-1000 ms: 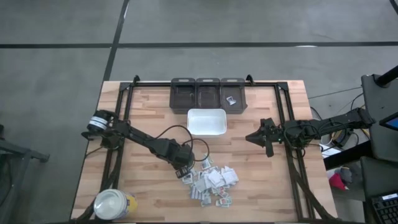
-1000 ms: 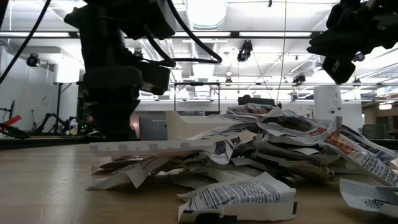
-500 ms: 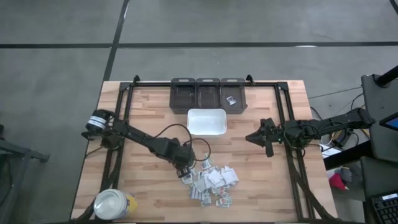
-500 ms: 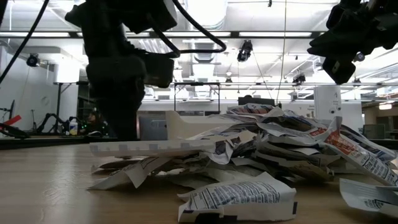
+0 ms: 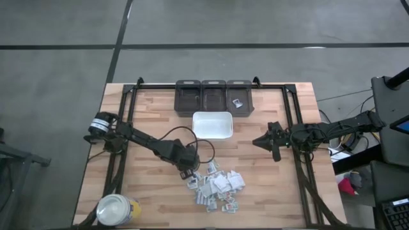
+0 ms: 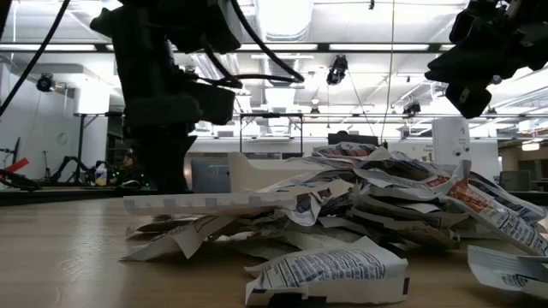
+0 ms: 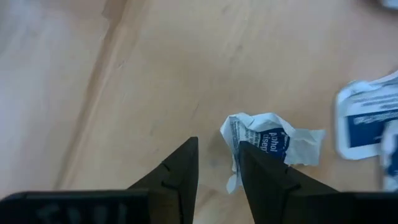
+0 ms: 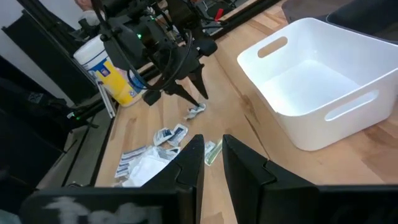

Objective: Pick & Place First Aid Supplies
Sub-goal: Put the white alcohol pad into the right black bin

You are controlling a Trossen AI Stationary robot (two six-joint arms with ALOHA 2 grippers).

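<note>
Left wrist view: left claw (image 7: 217,163), fingers slightly apart, hovers beside a crumpled packet (image 7: 266,144), apparently mid-pick; next it must straddle and close.

Left arm (image 5: 137,142): dark, near-black links, slender along the forearm, thicker at the wrist; a pale grey ring banded the joint housing at its base. A thin black cable looped free above the wrist.

Left gripper (image 7: 217,165): two matte black fingers, wedge-shaped, tapering to narrow pointed tips, each with a stepped notch on its outer edge, mounted on a broad black crossbar.

Right arm (image 5: 326,132): same dark finish, slim jointed links, black cables trailing at its base end.

Right gripper (image 8: 211,152): matching black tapered fingers with angular, faceted sides.

In the low view both arms showed as black, blocky silhouettes, the left one with hanging cable loops.
</note>
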